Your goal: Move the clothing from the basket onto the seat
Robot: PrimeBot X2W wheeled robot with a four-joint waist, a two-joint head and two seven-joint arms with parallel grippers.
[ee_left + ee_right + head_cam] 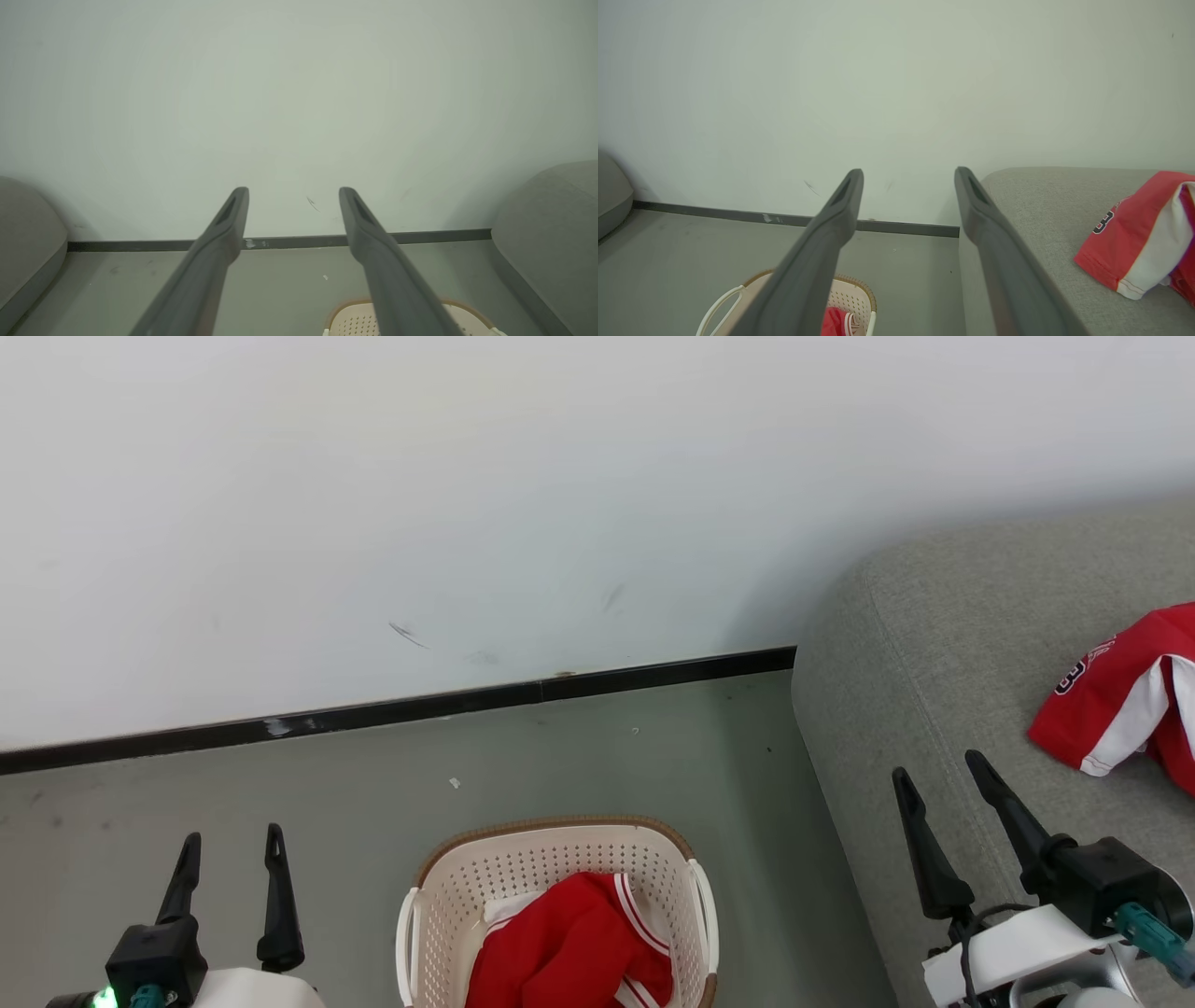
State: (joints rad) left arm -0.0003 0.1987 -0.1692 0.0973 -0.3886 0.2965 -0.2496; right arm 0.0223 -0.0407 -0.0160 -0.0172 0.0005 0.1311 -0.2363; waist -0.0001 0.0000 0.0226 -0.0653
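The cream basket [439, 905] stands on the floor at bottom centre, with red white-striped clothing [569, 943] bunched inside it. Another red garment [1116, 700] with white trim lies on the grey seat [934, 644] at the right. My left gripper [231, 845] is open and empty, left of the basket. Over the seat's front edge my right gripper [938, 773] is open too, apart from the garment lying there. In the right wrist view the basket [857, 294] shows low between the fingers, and the garment [1134, 242] lies on the seat [1045, 205]. The basket rim [345, 312] shows in the left wrist view.
A pale wall with a dark baseboard [392, 709] runs behind the grey floor [579, 747]. Another grey upholstered piece [28, 228] sits at the far left of the left wrist view.
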